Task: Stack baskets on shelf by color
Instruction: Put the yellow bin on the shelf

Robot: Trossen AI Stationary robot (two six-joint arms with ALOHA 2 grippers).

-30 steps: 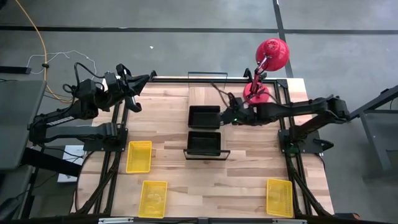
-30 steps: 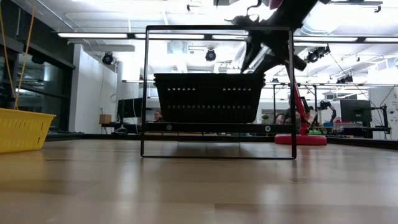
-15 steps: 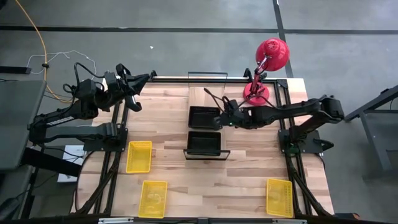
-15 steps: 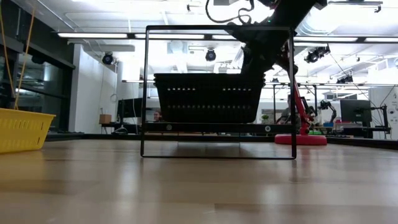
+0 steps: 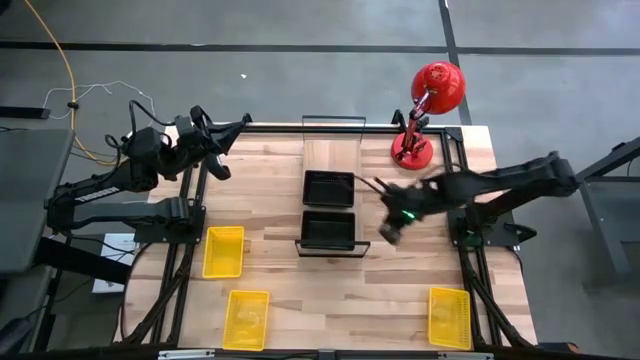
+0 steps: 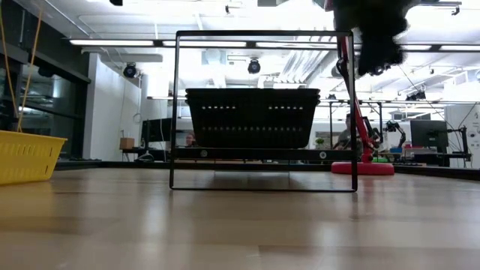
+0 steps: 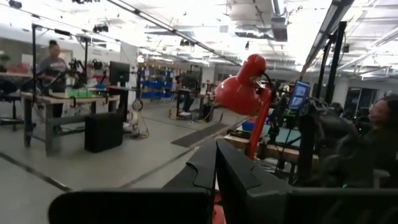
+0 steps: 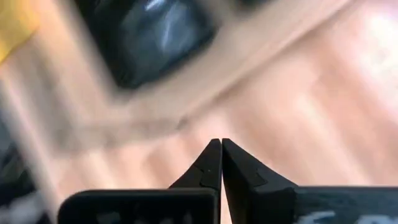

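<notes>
I see two black baskets on the shelf [image 5: 330, 150], the long thin board in the middle of the tabletop [image 5: 270, 260]. The far black basket [image 5: 329, 187] and the near black basket [image 5: 328, 229] sit one behind the other along the board, close but not stacked. Each one has its long side going across the shelf, from left to right in the high view. The shelf itself runs the other way, from the far edge toward the near edge.

Three yellow baskets lie flat on the tabletop. One yellow basket [image 5: 223, 251] is on the left, another yellow basket [image 5: 247, 319] is near the front left, and the last yellow basket [image 5: 449, 317] is at the front right. All three have their long sides pointing front to back.

My right end effector [image 5: 391, 232] hangs above the bare wood just right of the near black basket, holding nothing. It looks smeared from above, but its wrist view shows the fingers [image 8: 211, 163] pressed together.

My left end effector [image 5: 238, 124] waits by the far left corner, fingers together too, facing a red lamp [image 7: 244, 93].
</notes>
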